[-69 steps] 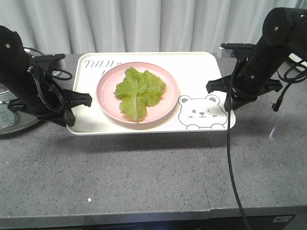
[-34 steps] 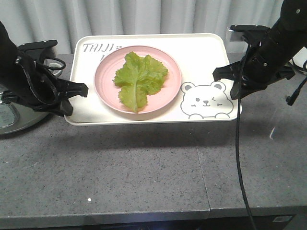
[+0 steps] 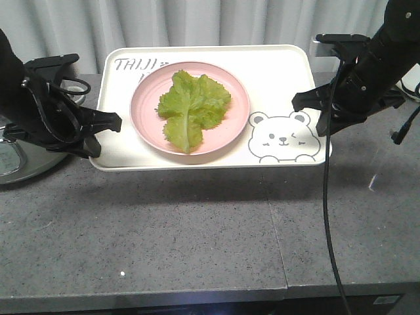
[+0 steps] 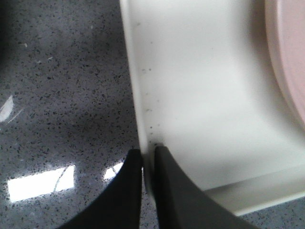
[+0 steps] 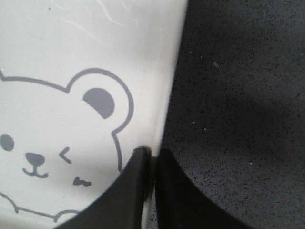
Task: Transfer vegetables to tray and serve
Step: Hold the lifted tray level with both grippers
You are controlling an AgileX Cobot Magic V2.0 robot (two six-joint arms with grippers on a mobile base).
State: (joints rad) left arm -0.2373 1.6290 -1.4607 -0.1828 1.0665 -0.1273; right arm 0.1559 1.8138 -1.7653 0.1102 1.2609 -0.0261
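tray point(image 3: 275, 72) lies lengthwise left-right, lettuce leaf point(image 3: 192, 108) lengthwise across it.

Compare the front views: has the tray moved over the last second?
No. The tray has stayed in place in the front view: its far rim overlapped the curtain a second ago, just as now.

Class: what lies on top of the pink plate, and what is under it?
A lettuce leaf lies on the pink plate, hiding its middle. Under the plate is the cream tray, whose covered part cannot be seen.
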